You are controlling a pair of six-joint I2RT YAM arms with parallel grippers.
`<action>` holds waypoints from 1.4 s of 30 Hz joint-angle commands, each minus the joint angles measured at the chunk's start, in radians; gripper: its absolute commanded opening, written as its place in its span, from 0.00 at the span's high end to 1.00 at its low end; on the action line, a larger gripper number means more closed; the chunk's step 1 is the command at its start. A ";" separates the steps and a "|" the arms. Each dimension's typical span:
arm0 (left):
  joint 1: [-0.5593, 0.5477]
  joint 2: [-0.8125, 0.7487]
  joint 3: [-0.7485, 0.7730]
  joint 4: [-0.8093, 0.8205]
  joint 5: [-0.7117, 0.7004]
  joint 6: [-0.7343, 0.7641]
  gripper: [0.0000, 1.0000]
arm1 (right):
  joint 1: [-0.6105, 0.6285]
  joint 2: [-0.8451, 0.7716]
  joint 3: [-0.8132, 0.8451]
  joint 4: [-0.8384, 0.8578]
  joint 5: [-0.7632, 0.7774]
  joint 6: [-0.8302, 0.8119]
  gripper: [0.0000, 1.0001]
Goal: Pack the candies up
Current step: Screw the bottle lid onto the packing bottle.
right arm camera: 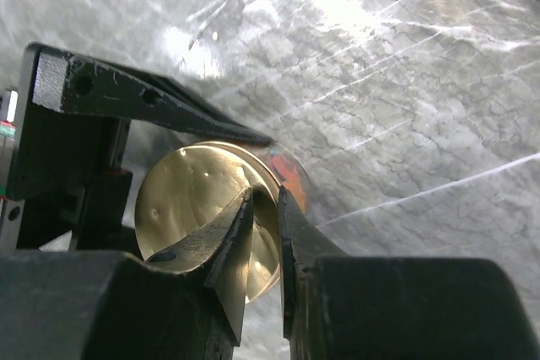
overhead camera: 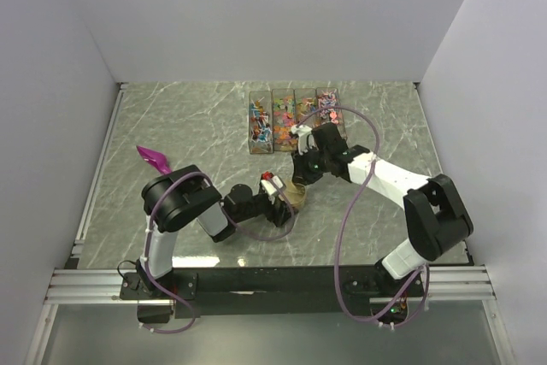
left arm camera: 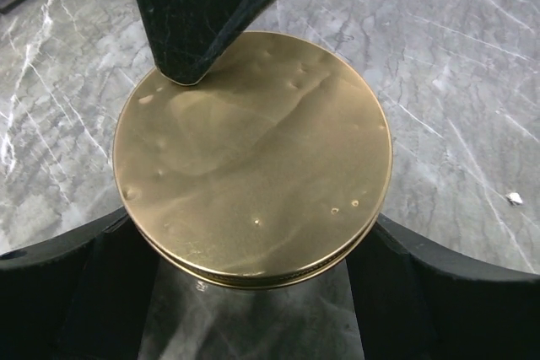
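Note:
A round gold lid (left arm camera: 253,158) sits on a clear jar that I see from above. My left gripper (left arm camera: 253,280) is shut on the jar just under the lid, with one finger (left arm camera: 76,284) on each side. My right gripper (right arm camera: 266,200) comes down from above, and its narrow jaws pinch the lid's far rim (right arm camera: 190,200). It shows as a black wedge (left arm camera: 202,14) in the left wrist view. Orange candy (right arm camera: 293,179) shows through the jar's glass. More candies (overhead camera: 291,115) fill clear boxes at the back. In the top view the jar (overhead camera: 291,194) stands mid-table between both grippers.
A magenta scoop (overhead camera: 154,157) lies on the marble table (overhead camera: 188,126) behind the left arm. The row of clear candy boxes (overhead camera: 261,144) stands behind the right gripper. A small white speck (left arm camera: 514,198) lies on the table to the right of the jar. White walls close in three sides.

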 commanded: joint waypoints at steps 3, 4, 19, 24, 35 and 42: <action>0.021 -0.049 0.033 0.024 -0.168 -0.098 0.89 | 0.073 -0.014 -0.190 -0.141 -0.169 0.230 0.77; 0.021 -0.052 0.036 0.013 -0.178 -0.110 0.90 | 0.073 -0.017 -0.203 -0.140 -0.173 0.242 0.77; 0.021 -0.092 0.045 -0.105 -0.425 -0.164 0.92 | 0.083 -0.205 -0.447 -0.063 -0.193 0.422 0.87; 0.021 -0.093 0.045 -0.119 -0.433 -0.169 0.92 | 0.082 -0.300 -0.467 -0.081 -0.173 0.449 0.88; -0.016 -0.079 0.039 -0.093 -0.404 -0.107 0.70 | 0.008 -0.535 -0.456 -0.155 -0.055 0.469 0.85; -0.030 -0.130 0.021 -0.128 -0.392 -0.090 0.27 | -0.010 -0.687 -0.375 -0.230 0.132 0.486 0.76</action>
